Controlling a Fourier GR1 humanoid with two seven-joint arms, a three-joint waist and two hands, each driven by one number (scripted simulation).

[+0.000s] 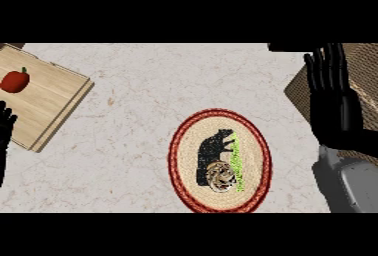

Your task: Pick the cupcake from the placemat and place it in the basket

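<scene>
Wooden cutting board (40,95) is lying at the far left of the marble counter (140,130) with a red pepper (15,81) sitting on it, and the left hand (5,125) is showing at the left edge, fingers straight, holding nothing. Centre-right, the cupcake (219,177) is sitting on the near part of the oval red-rimmed placemat (220,161). Right hand (334,95) is hovering released, fingers extended, over the woven basket (365,70) at the right edge.

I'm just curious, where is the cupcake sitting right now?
In the head view the cupcake sits on the lower part of the oval placemat, right of centre on the counter, with the right hand open over the basket further right.
</scene>
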